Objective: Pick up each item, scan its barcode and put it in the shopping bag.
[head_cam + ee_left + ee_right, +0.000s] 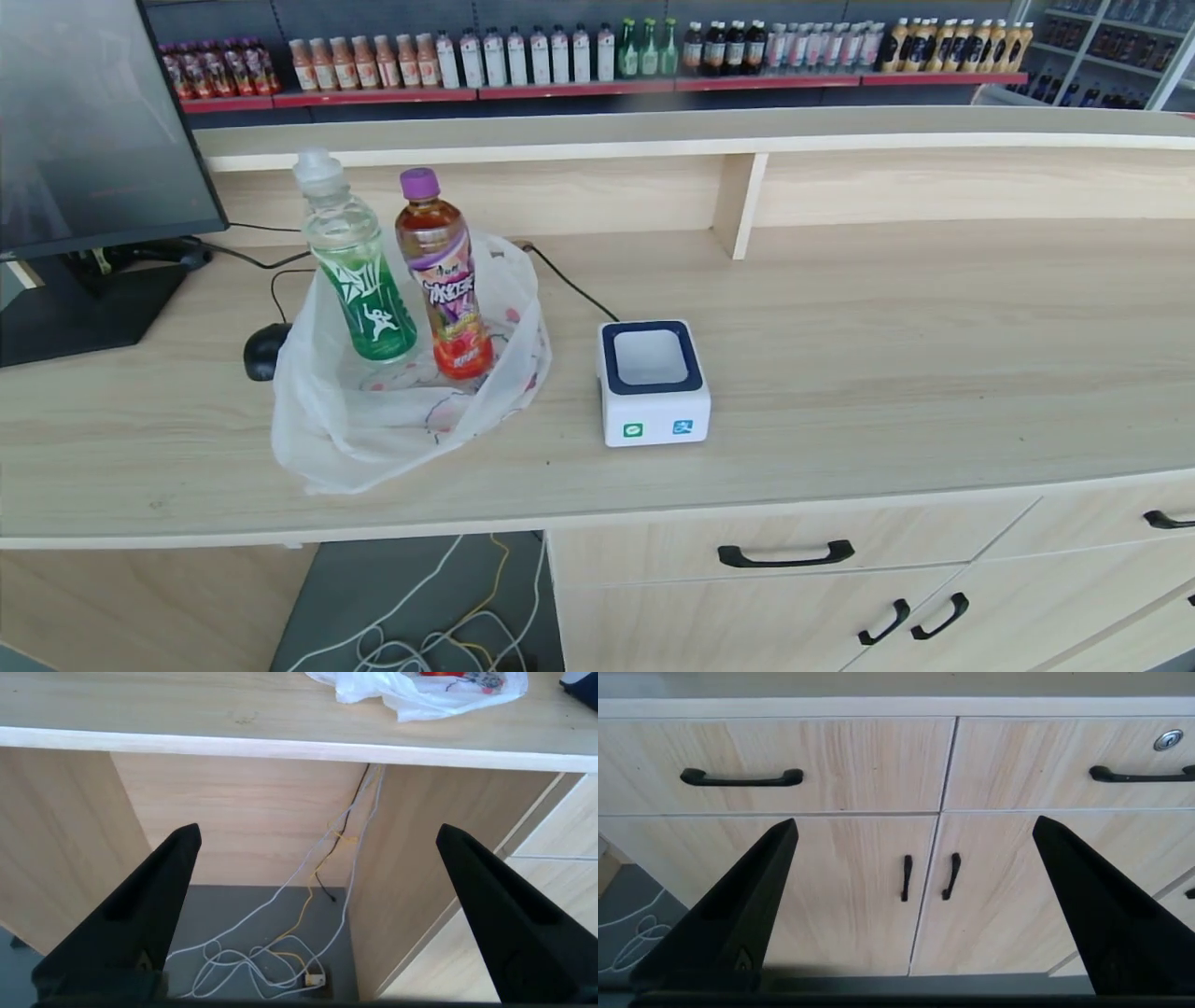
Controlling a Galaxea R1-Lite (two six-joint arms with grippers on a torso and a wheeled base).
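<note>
Looks like the tail end of the task: on the light wood worktop, all goods in sight already inside the shopping bag. Calls next, probably, for little more than a check for further items. Given one, calls for a lift, a pass of its barcode over the barcode scanner, then a careful lowering into the bag without tipping what stands there.

Toward the robot's left on the worktop: the bag, thin white plastic, mouth slumped open. Holds two upright drinks close side by side: a clear bottle with a green label and, to its right, a reddish tea bottle with a purple cap. Just beside the bag, on its right: the small white scanner, window facing up.

Just in front of the worktop edge, a little above the worktop's height: left claw and right claw, each spread wide, gripping nothing.
</note>
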